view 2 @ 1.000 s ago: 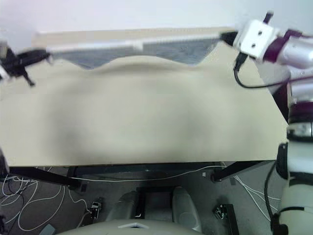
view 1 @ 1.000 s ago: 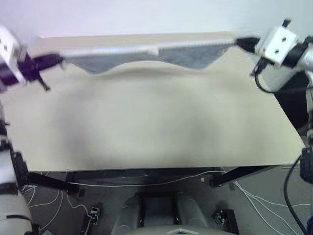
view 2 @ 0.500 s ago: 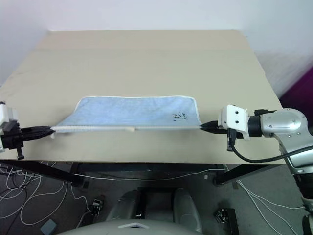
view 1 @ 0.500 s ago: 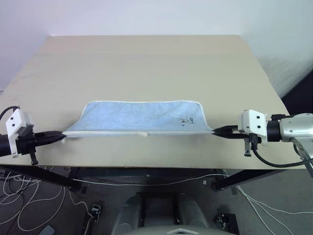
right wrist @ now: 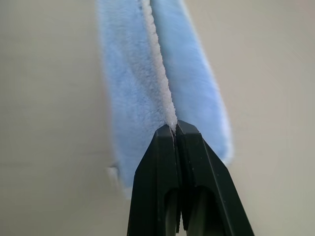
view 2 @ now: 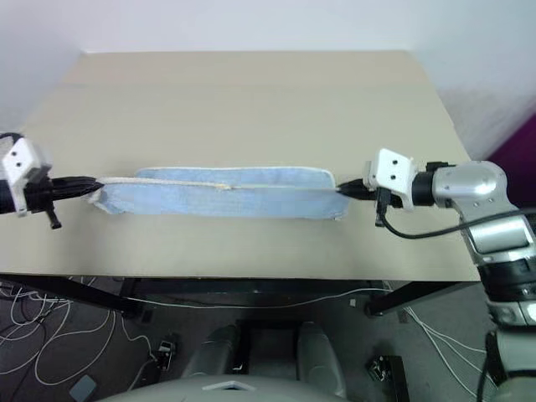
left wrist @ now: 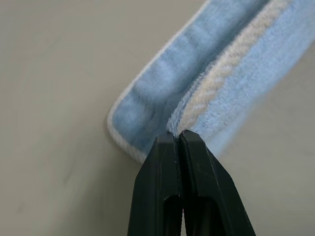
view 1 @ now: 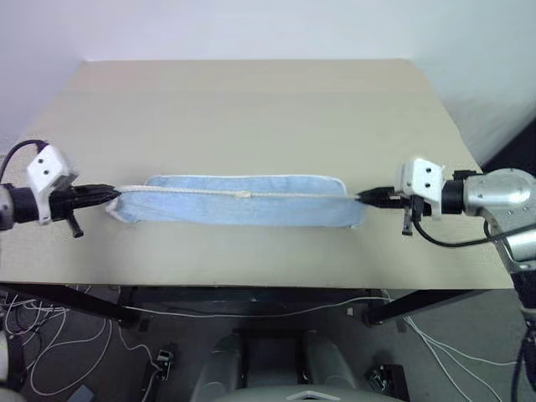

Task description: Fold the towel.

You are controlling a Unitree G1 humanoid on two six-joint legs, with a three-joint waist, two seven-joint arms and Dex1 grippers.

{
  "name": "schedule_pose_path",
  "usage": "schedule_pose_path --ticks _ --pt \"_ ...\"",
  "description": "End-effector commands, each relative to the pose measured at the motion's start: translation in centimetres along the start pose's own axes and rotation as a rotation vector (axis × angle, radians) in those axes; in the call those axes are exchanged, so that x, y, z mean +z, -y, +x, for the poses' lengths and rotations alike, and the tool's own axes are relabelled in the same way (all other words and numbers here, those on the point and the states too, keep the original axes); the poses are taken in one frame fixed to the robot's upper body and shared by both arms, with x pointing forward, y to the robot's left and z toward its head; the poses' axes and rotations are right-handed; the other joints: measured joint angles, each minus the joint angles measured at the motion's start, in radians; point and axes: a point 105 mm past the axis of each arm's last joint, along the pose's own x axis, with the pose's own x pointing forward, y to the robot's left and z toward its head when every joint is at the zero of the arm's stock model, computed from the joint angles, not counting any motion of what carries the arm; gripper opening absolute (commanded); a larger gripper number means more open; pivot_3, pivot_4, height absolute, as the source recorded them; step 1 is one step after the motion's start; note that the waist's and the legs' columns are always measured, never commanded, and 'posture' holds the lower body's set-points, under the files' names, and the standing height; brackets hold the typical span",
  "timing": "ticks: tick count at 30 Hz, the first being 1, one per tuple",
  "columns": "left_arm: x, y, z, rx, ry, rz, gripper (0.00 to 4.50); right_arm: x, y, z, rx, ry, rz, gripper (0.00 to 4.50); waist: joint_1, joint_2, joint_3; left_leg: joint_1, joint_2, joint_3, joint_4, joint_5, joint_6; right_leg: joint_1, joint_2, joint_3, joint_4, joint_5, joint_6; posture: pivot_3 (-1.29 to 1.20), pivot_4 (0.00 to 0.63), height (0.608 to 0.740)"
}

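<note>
Both end effectors, left and right, pinch the towel's white edging, seen close in wrist views.

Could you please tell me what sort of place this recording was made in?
Probably a robotics lab or test room rather than a home: a bare beige rectangular table on black metal legs holds only a light blue terry cloth towel, against a plain white wall, with loose white cables trailing across the grey floor.

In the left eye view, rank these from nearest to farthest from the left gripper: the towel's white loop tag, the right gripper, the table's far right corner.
1. White loop tag, mid-towel, nearest the left gripper.
2. Right gripper, at the towel's other end.
3. Table's far right corner, beyond it.
</note>
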Motion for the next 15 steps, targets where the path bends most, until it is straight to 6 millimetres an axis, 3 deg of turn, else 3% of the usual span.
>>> schedule_pose_path --ticks 1,4,9,15 --pt "-0.3 -1.4 0.7 0.067 -0.053 0.068 0.04 -0.5 2.5 0.4 -0.086 -0.03 -0.046 0.0 -0.002 0.0 0.0 0.0 0.0 0.0 0.0 0.0 0.0 -0.001 0.001 0.0 0.001 0.0 0.0 0.0 0.15 0.74" --pt "-0.1 -2.2 2.4 0.102 -0.066 0.098 0.04 -1.2 3.9 1.6 -0.126 -0.05 -0.058 0.0 -0.002 0.0 0.0 0.0 0.0 0.002 0.0 0.0 0.0 -0.002 0.001 0.001 0.002 0.0 0.0 0.0 0.15 0.74" --pt "-0.1 -2.7 4.8 0.138 -0.083 0.094 0.04 -3.1 4.6 3.3 -0.147 -0.101 -0.061 0.0 0.0 0.0 0.0 0.0 0.0 0.003 0.001 0.0 0.0 -0.002 0.001 0.001 0.003 0.0 0.0 0.0 0.15 0.74" --pt "-0.1 -2.9 6.1 0.163 -0.101 0.111 0.04 -4.3 5.3 3.9 -0.186 -0.13 -0.063 0.0 -0.003 0.0 0.0 -0.001 0.0 0.004 0.0 0.0 0.0 -0.003 0.001 0.001 0.004 0.0 0.0 0.0 0.15 0.74"
